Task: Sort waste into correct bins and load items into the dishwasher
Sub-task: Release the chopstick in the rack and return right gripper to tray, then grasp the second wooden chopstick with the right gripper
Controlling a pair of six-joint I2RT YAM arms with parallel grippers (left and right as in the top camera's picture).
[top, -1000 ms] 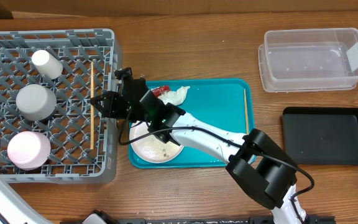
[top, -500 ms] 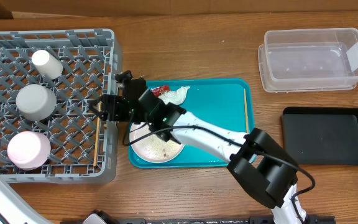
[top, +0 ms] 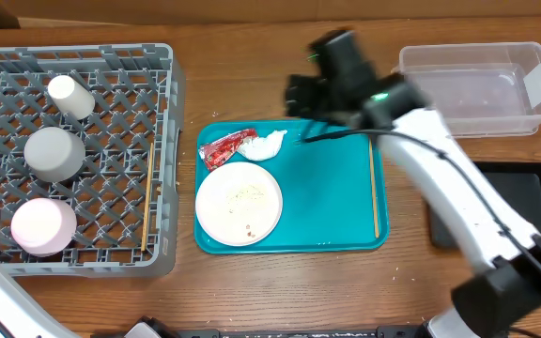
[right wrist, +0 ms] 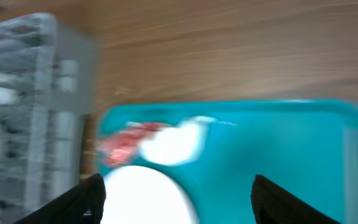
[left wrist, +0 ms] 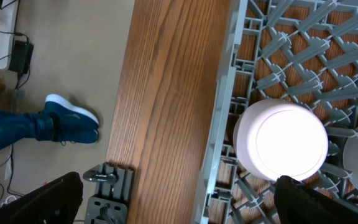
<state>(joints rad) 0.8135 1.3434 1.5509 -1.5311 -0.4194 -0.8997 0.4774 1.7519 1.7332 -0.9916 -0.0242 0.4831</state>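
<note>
A brown wooden table point(top: 280, 56) fills my overhead view. The left wrist camera also catches floor and a blue shoe point(left wrist: 72, 118) past the table's edge.

The small crinkled red wrapper point(top: 224, 148) lies touching the crumpled white paper napkin point(top: 268, 144) on the large teal plastic tray point(top: 336, 235), just left of my right gripper point(top: 301, 97) and nearer the base. Beside them sits the round white plate point(top: 239, 202), dotted with loose white crumbs point(top: 245, 195). One thin wooden chopstick point(top: 375, 188) lies along the tray's right edge.

Far to that gripper's left, the square grey lattice dish rack point(top: 162, 113) holds the small white cup point(top: 69, 94), two pale round bowls point(top: 54, 153) point(top: 42, 225) and the other chopstick point(top: 148, 202). The clear plastic tub point(top: 472, 89) stands to the gripper's right, and the shallow black tray point(top: 533, 202) lies partly under the forearm.

The right arm reaches over the tray's far edge, blurred, its jaws spread wide and holding nothing. My left gripper point(left wrist: 179, 183) hangs over the rack's near edge, jaws fully apart.
</note>
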